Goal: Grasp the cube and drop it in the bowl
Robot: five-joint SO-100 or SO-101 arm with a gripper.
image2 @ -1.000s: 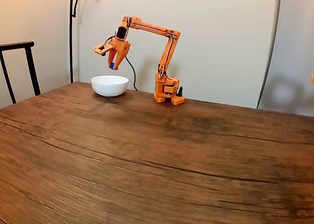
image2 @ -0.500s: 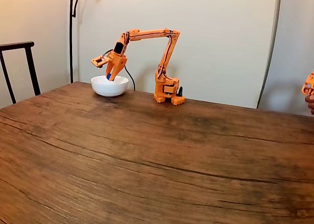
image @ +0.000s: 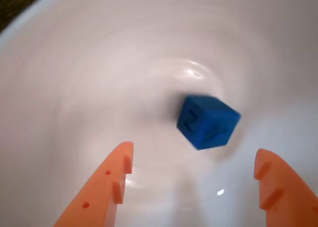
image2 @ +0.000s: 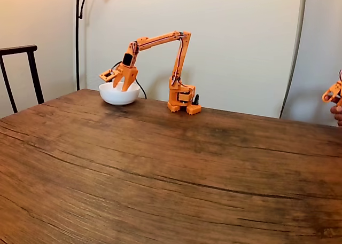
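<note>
In the wrist view the small blue cube (image: 208, 121) lies loose inside the glossy white bowl (image: 74, 78), slightly blurred, near the bowl's bottom. My gripper (image: 194, 152) is open, its two orange fingertips (image: 117, 170) spread wide on either side just below the cube and touching nothing. In the fixed view the gripper (image2: 121, 84) dips into the bowl (image2: 118, 97) at the table's far left, and the bowl's wall hides the cube.
The orange arm's base (image2: 182, 101) stands right of the bowl by the wall. A dark chair (image2: 21, 68) and a lamp pole (image2: 78, 38) are at the left. A hand holding an orange device (image2: 334, 94) shows at the right edge. The wooden table (image2: 171, 174) spreads wide in front.
The arm came down from above the bowl until the gripper reached into it. The jaws opened and the cube dropped out of them into the bowl.
</note>
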